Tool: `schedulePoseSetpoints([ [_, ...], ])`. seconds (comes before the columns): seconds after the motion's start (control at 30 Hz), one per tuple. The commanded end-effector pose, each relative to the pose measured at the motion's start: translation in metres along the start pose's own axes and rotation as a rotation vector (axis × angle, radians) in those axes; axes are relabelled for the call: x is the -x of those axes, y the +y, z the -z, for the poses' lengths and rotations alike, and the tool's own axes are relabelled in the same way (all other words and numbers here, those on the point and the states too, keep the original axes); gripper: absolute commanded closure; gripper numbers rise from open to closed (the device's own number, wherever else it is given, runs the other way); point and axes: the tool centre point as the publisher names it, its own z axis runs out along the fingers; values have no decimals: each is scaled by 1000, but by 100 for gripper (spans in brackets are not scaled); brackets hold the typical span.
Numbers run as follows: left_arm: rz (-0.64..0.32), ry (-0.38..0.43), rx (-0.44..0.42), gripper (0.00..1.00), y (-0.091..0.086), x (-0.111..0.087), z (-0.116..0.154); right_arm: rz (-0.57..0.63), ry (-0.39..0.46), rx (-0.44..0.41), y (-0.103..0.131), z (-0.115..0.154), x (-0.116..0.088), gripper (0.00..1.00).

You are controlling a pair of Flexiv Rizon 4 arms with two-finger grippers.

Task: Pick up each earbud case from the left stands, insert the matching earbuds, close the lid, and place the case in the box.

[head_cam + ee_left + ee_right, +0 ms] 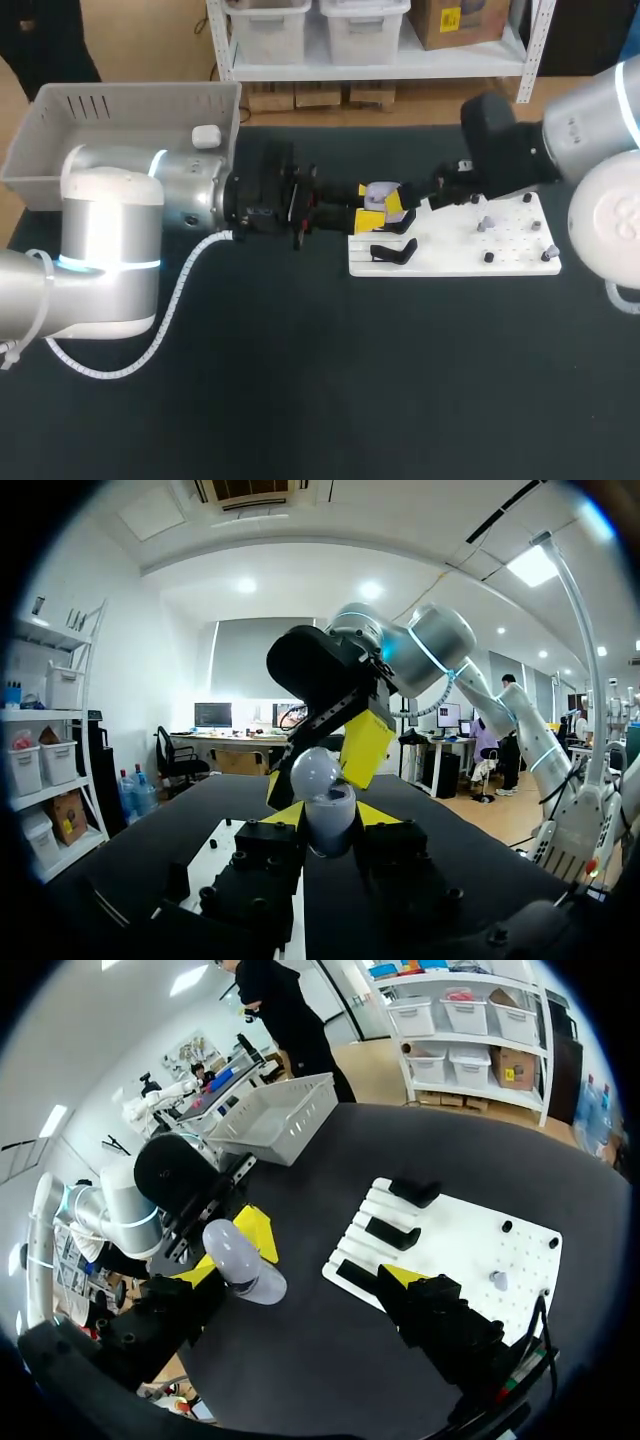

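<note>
We held the case (328, 825) in our left gripper (332, 817), whose two yellow tips pressed against its lower half from opposite sides, so the jaws were clamped on it only as wide as the case itself. The case was pale, its rounded lid (316, 770) stood raised, and it hung above the desk (300, 380) near the back left corner of the white board (450, 262). Our right gripper (302, 1273) met it from the other side with its jaws spread wide; the case sat just inside one of its fingers and well apart from the other, and we saw nothing gripped between them. From the left wrist, one of the right arm's yellow fingertips (366, 746) showed just beside the lid, though we could not tell whether they touched. The board lay toward the right edge of the desk, with black stands (393, 250) along its left edge and a few small grey pegs (484, 224) scattered over its right half. The grey box (130, 100) sat at the desk's back left corner, and a white case (205, 136) lay inside it near its right wall.
</note>
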Motion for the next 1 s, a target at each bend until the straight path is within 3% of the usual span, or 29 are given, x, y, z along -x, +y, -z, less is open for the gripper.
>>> schedulePoseSetpoints([
  [0.03, -2, -3, 1, 100, -1, 0, 0, 11, -31, 15, -2, 6, 4, 0],
  [0.1, -2, -3, 1, 100, -1, 0, 0, 36, -57, 1, 0, 14, 8, 0],
  [0.27, -2, -3, 1, 100, -1, 0, 0, 169, -76, -136, 2, 40, 12, 0],
  [0.4, -2, -3, 1, 100, -1, 0, 0, 207, -15, -293, -13, 57, 7, 0],
  [0.47, -2, -3, 1, 100, -1, 0, 0, 206, 43, -421, -25, 63, 2, 0],
  [0.63, -2, -3, 1, 100, -1, 0, 0, 194, 191, -606, -55, 74, -19, 0],
  [1.0, -2, -3, 1, 100, -1, 0, 0, 98, 393, -712, -110, 89, -70, 0],
])
